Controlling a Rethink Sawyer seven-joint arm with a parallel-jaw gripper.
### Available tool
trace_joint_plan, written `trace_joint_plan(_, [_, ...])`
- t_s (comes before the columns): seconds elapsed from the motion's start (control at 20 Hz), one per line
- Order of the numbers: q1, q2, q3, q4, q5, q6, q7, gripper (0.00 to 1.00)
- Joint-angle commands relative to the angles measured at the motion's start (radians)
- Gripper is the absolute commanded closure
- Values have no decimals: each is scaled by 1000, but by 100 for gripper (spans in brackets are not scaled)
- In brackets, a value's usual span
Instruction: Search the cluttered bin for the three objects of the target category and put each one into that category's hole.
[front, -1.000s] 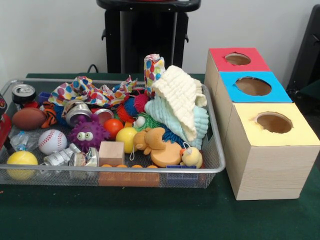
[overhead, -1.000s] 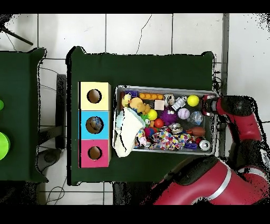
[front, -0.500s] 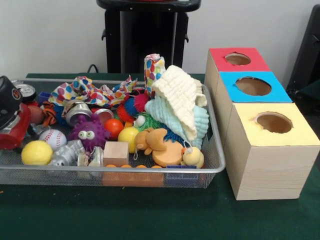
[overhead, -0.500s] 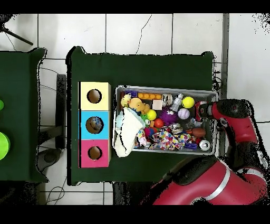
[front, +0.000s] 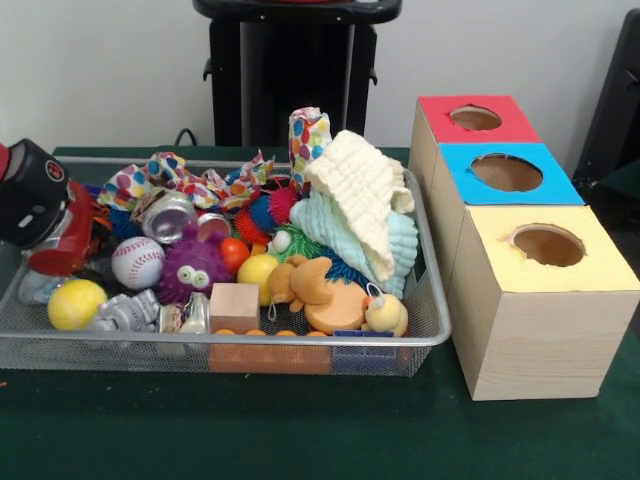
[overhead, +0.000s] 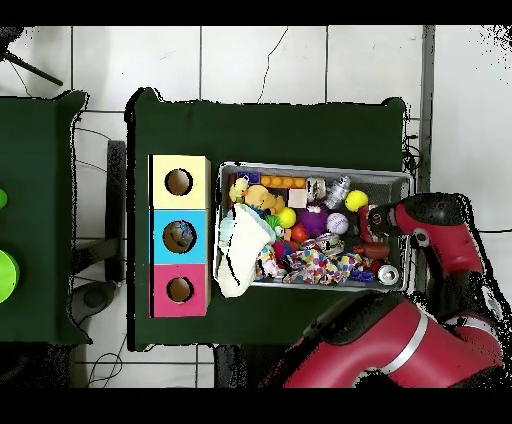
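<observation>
Toys fill the bin (front: 436, 330) beside three boxes (front: 540, 300).

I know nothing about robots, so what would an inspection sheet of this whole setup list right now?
Surface: dark green cloth-covered table, bare in front of the bin.
Job's things: silver wire mesh bin; beside it, three wooden boxes with round holes, red-topped box, blue-topped box, yellow-topped box.
Clutter: white baseball, purple fuzzy toy with eyes, yellow ball, plain wooden cube, cream knitted cloth, small yellow rubber duck.
Claw: red and black arm end inside the bin's end; claw open or shut, cannot tell.
Cables: black cable behind the bin.
Surroundings: white tiled floor; second green table.
</observation>
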Motion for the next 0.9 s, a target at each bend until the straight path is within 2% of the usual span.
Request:
trace_joint_plan(0.05, [35,51,4,-2,-33,155,297,0])
trace_joint_plan(0.35, [33,95,-38,-101,-71,158,240,0])
trace_joint_plan(0.45, [30,119,-55,-134,-84,96,207,0])
trace_joint_plan(0.65, [26,141,-61,-147,-96,-85,154,0])
trace_joint_plan(0.9, [16,155,-59,-153,-99,-209,132,0])
